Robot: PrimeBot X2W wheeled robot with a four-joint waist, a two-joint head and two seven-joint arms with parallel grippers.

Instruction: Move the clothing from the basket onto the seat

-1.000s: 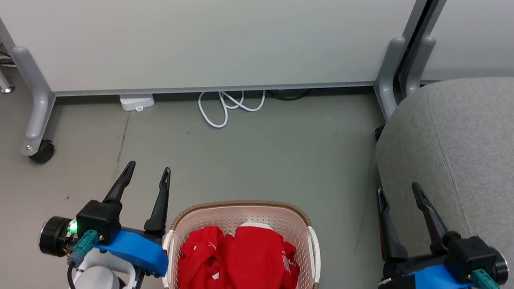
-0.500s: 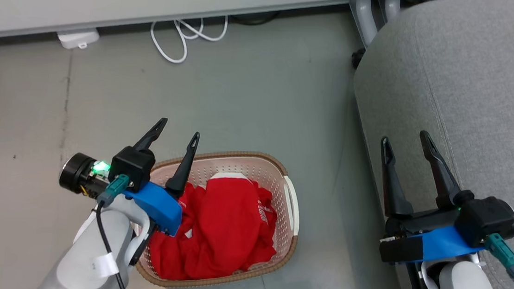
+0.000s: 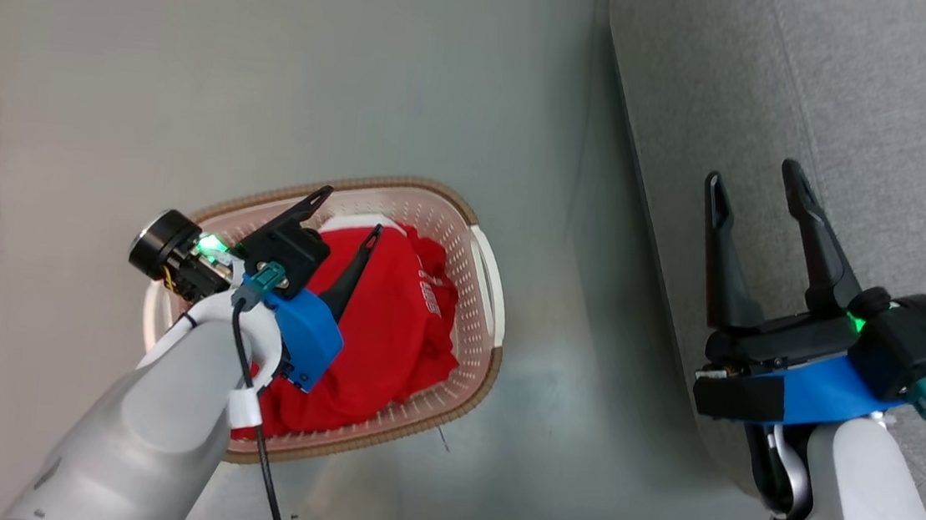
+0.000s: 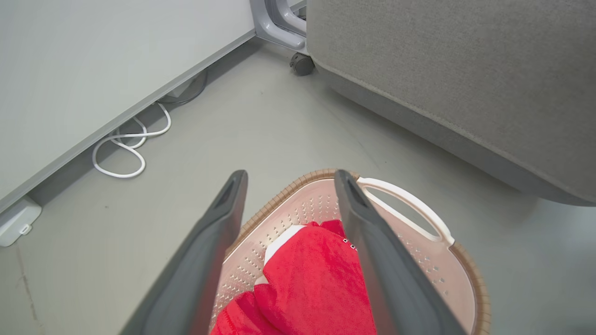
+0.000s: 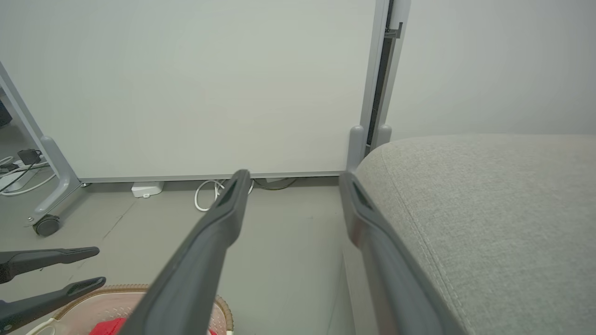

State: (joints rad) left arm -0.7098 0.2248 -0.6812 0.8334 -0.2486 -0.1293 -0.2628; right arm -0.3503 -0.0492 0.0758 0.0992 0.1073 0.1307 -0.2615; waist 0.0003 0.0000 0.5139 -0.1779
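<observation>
Hovering our left gripper [image 3: 352,208] (fingers apart) above the clothing [image 3: 399,321] in the basket [image 3: 442,208]; the seat [image 3: 863,94] at three o'clock

Looks along the left gripper [image 4: 289,174], jaws spread wide and holding nothing, down at the basket [image 4: 470,274] in the lower middle of the frame, with the red clothing [image 4: 316,279] heaped inside. Shows the grey seat [image 4: 442,70] across the upper right, apart from the basket. Catches a looped white cable [image 4: 125,149] on the floor [image 4: 260,121] below a pale panel [image 4: 93,56], upper left.
</observation>
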